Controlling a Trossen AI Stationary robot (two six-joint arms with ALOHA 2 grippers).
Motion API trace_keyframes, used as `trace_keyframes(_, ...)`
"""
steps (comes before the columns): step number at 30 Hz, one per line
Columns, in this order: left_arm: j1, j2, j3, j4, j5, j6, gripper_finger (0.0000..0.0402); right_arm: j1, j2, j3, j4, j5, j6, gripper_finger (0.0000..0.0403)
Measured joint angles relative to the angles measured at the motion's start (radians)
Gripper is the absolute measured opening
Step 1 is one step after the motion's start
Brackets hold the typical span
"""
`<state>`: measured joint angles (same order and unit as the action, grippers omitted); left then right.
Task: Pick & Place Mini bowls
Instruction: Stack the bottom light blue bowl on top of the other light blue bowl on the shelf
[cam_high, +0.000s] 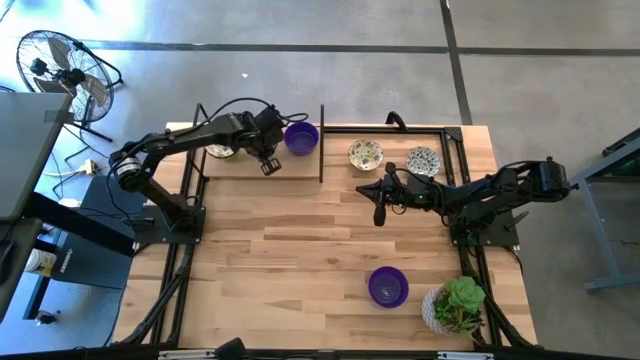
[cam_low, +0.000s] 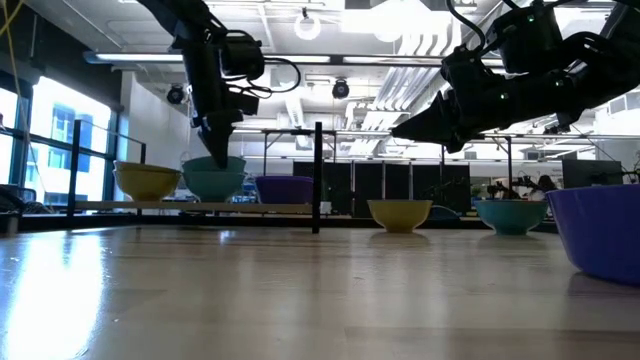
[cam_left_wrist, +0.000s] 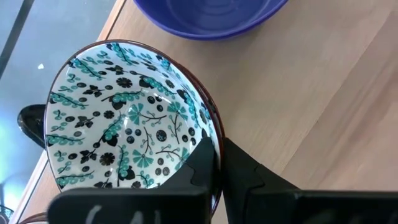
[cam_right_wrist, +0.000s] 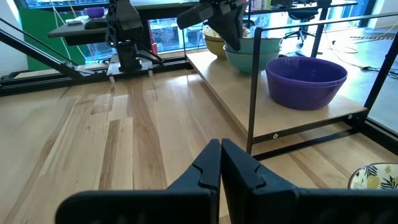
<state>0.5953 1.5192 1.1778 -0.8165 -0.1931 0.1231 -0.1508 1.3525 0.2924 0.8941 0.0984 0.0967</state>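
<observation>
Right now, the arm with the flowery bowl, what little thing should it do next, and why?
Probably open its fingers and lift away. The left gripper is pinched shut on the rim of the patterned bowl, which looks already set down in another bowl on the raised shelf beside the purple bowl. The right gripper waits shut and empty over the table's middle.

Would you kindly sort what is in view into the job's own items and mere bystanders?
Job: patterned bowl pinched by the left gripper; purple bowl on the raised shelf; two patterned bowls; purple bowl by the plant.
Bystanders: potted plant; fan.
</observation>
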Motion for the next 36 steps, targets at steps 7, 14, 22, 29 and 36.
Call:
trace_keyframes(7, 0.000, 0.000, 0.000, 0.000, -0.009, 0.000, 0.0044, 0.000, 0.000, 0.000, 0.000, 0.000, 0.000, 0.0000)
trace_keyframes(14, 0.000, 0.000, 0.000, -0.021, -0.004, -0.020, 0.0065, 0.000, 0.000, 0.000, 0.000, 0.000, 0.000, 0.0000)
trace_keyframes(22, 0.000, -0.001, 0.001, -0.041, 0.005, -0.023, 0.0097, 0.000, 0.000, 0.000, 0.000, 0.000, 0.000, 0.0000)
trace_keyframes(29, 0.000, -0.001, 0.035, -0.096, 0.004, -0.023, 0.0135, 0.000, 0.000, 0.000, 0.000, 0.000, 0.000, 0.0000)
trace_keyframes(36, 0.000, -0.002, 0.091, -0.112, 0.033, -0.022, 0.0130, 0.000, 0.000, 0.000, 0.000, 0.000, 0.000, 0.0000)
